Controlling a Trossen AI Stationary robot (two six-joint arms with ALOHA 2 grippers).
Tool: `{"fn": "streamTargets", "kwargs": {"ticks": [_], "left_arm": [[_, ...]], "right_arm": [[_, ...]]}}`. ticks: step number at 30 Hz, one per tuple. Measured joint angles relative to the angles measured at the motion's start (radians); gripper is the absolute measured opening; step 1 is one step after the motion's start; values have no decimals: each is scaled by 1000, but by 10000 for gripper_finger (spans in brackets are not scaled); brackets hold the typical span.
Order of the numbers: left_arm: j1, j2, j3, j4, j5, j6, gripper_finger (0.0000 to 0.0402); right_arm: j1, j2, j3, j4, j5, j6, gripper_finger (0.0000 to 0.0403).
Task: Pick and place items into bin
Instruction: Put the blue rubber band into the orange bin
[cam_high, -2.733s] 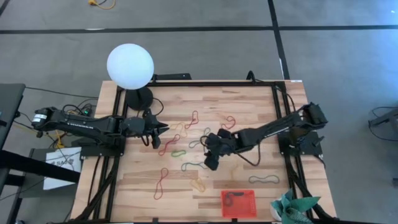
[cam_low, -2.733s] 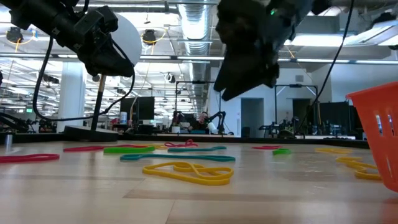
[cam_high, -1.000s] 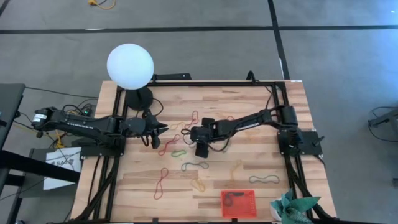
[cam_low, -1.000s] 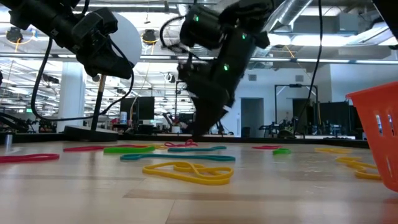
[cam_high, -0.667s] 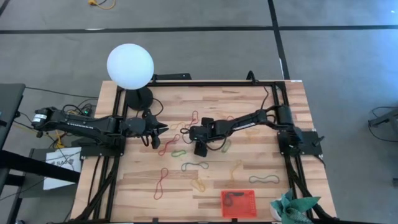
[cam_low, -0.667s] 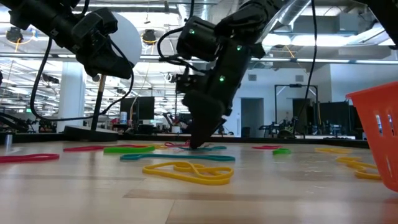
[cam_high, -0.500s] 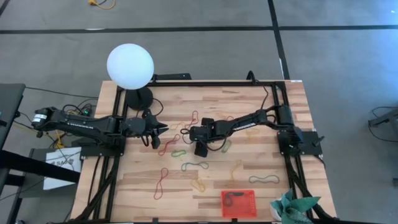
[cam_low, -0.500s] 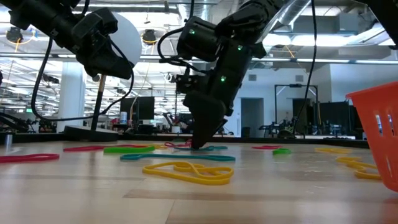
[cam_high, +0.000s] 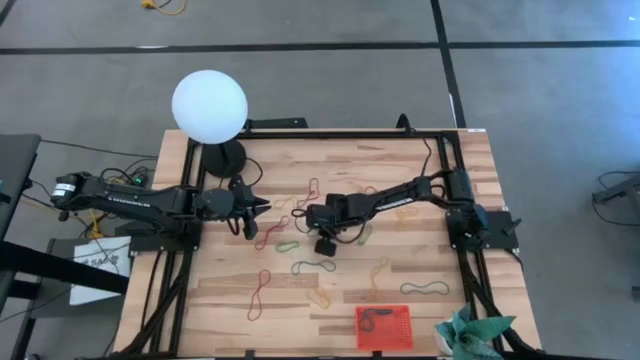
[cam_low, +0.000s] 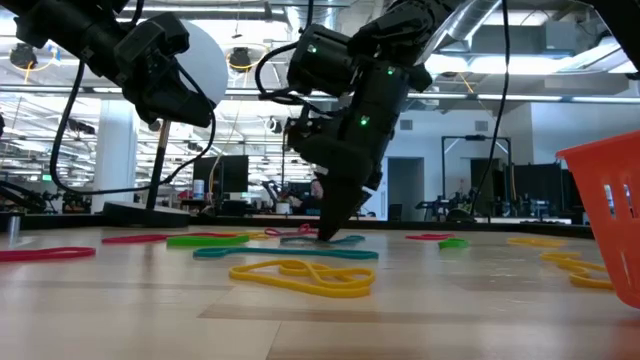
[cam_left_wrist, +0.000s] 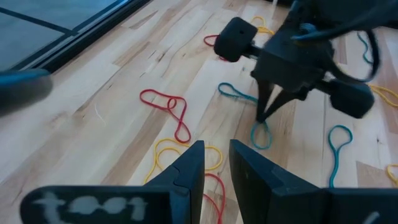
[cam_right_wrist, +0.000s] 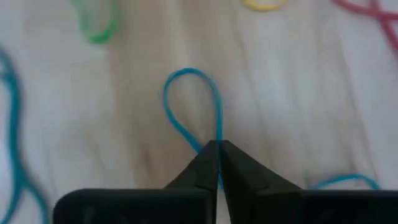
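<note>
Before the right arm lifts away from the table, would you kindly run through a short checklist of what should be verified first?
1. Right gripper shut on the teal rubber band: ok, fingertips meet on its strands.
2. Only one band pinched: ok in the right wrist view.
3. Band free of neighbouring loops: cannot tell.
4. Left gripper clear of the right arm: ok, it hangs apart over the table's left side.
5. Red-orange bin unobstructed: ok, at the near edge.
</note>
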Motion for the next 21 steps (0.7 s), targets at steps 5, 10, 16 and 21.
{"fn": "streamTargets", "kwargs": {"ticks": [5, 10, 16, 21], "left_arm": [[0, 0, 0, 0, 0, 0, 63], [0, 0, 0, 0, 0, 0, 63], [0, 0, 0, -17, 0, 0, 63], [0, 0, -5, -24, 0, 0, 63]], "right_arm": [[33, -48, 88, -121, 15, 0, 2], [88, -82, 185, -265, 92, 0, 1], [180, -144, 307, -483, 115, 102, 1], [291, -233, 357, -660, 87, 244, 1]]}}
